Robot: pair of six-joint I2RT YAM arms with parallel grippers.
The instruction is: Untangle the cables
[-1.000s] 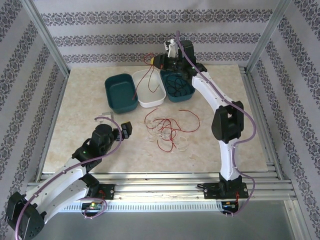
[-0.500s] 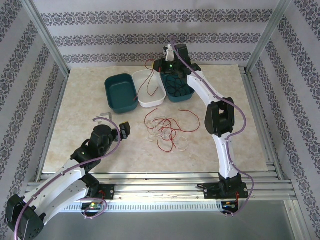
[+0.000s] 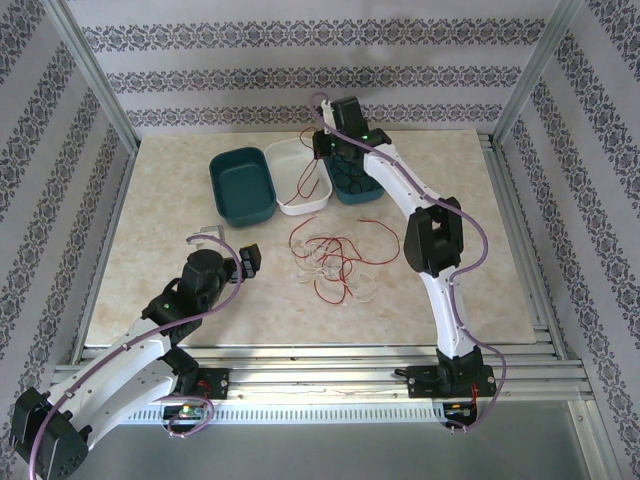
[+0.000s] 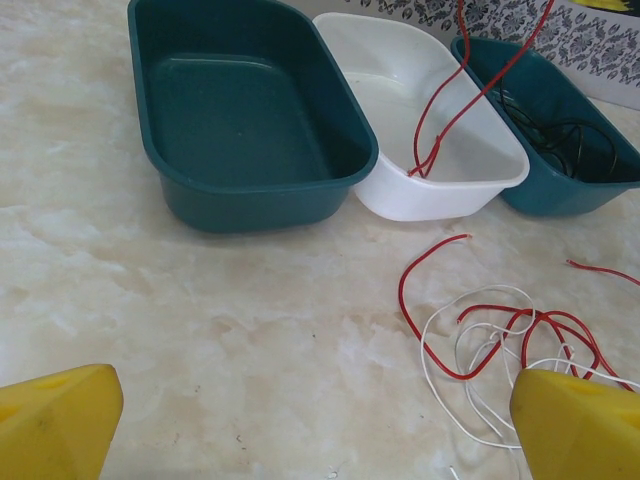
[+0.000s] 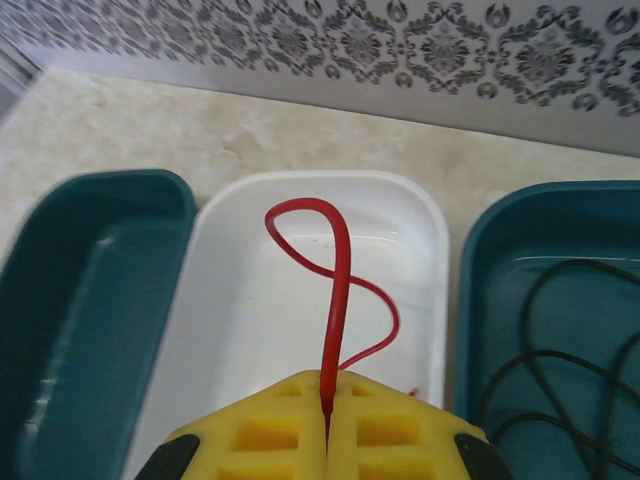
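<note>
Cables (image 3: 335,262): I see a red and white tangle lying loose on the bench (image 3: 160,230).
Red cable (image 5: 338,290): pinched in my right claw (image 5: 327,405), which is closed tight; its loop hangs over the white tray (image 5: 250,320).
Black cables (image 4: 562,138): inside the right teal tray (image 4: 560,195).
Left claw (image 4: 320,430): wide open, holding nothing, low above the bench.

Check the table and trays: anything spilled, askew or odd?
Nothing damaged or spilled. The only mess is the heap of red and white wires loose on the table. The right gripper is shut on a red wire dangling into the white tray.
</note>
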